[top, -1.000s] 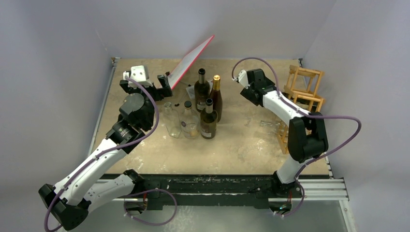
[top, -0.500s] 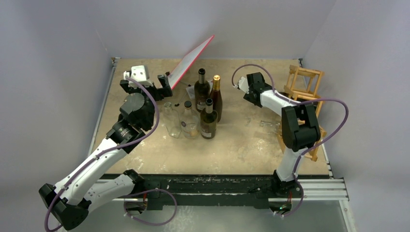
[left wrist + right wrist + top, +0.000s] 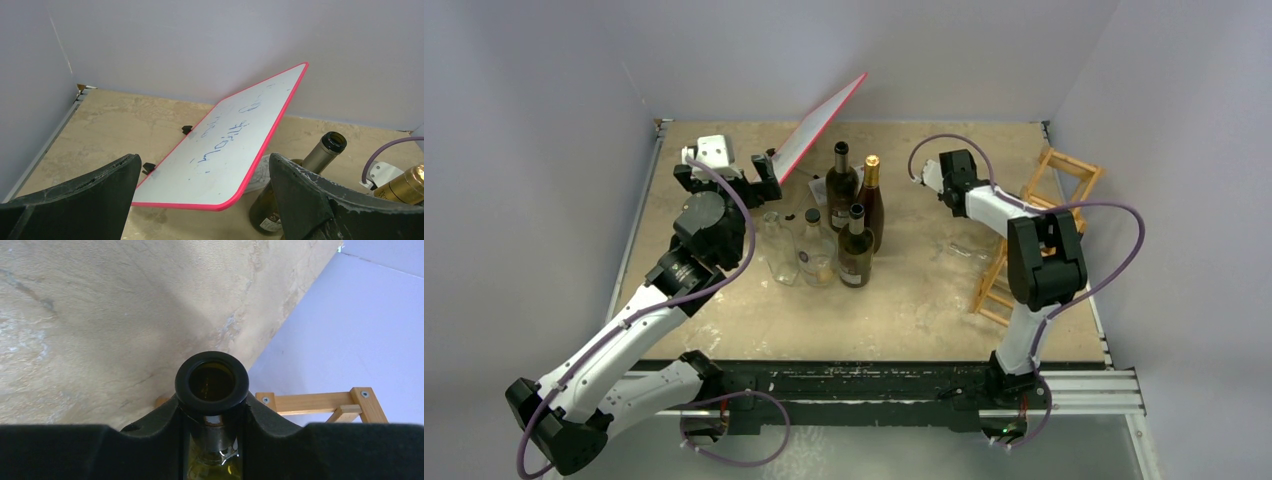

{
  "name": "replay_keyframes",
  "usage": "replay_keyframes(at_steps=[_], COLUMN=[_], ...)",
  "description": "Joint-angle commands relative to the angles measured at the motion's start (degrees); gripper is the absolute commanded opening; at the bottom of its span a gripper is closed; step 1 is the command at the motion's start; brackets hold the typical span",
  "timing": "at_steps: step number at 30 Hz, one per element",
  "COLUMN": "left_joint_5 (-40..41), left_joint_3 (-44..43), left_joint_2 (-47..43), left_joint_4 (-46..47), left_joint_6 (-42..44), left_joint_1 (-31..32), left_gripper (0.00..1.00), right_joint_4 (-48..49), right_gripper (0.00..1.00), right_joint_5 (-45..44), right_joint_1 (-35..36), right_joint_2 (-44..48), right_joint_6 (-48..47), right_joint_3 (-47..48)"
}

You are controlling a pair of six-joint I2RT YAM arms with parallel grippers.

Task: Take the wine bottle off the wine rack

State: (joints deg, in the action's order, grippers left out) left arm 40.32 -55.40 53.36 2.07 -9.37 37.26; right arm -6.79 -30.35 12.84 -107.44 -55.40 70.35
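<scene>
In the right wrist view my right gripper (image 3: 212, 409) is shut on the neck of the wine bottle (image 3: 212, 376), a greenish glass bottle whose dark open mouth points toward the camera. Behind the bottle, a wooden bar of the wine rack (image 3: 320, 402) shows. In the top view the right gripper (image 3: 949, 175) sits at the back right of the table. The wine rack (image 3: 1072, 172) stands skewed beside and under that arm, which hides the bottle there. My left gripper (image 3: 729, 175) is open at the back left, holding nothing.
A red-edged whiteboard (image 3: 819, 125) leans at the back, just ahead of the left fingers (image 3: 300, 200). A cluster of several upright bottles (image 3: 856, 245) stands mid-table, one with a gold cap (image 3: 872, 165). The side walls are close on both sides.
The right gripper has closed on the bottle's neck. The wine rack has swung and tilted, its near end shifting left. The left arm has not moved.
</scene>
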Motion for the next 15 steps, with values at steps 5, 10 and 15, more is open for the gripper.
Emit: replay_keyframes(at_steps=[5, 10, 15], left_joint_5=[-0.08, -0.08, -0.5], left_joint_3=[-0.49, -0.42, -0.53], left_joint_2=[-0.07, -0.06, -0.09], left_joint_4=[1.89, 1.96, 1.88], left_joint_6=[0.42, 0.27, 0.01], left_joint_1=[-0.28, -0.24, -0.27], left_gripper=[0.99, 0.99, 0.99], right_joint_4=[4.05, 5.45, 4.06], right_gripper=[0.06, 0.0, 0.0], right_joint_5=[1.98, 3.6, 1.95], right_joint_1=[1.48, 1.4, 1.39], right_joint_2=[6.91, 7.28, 1.72], right_joint_6=[0.76, -0.44, 2.39], right_joint_3=[-3.28, -4.75, 0.84])
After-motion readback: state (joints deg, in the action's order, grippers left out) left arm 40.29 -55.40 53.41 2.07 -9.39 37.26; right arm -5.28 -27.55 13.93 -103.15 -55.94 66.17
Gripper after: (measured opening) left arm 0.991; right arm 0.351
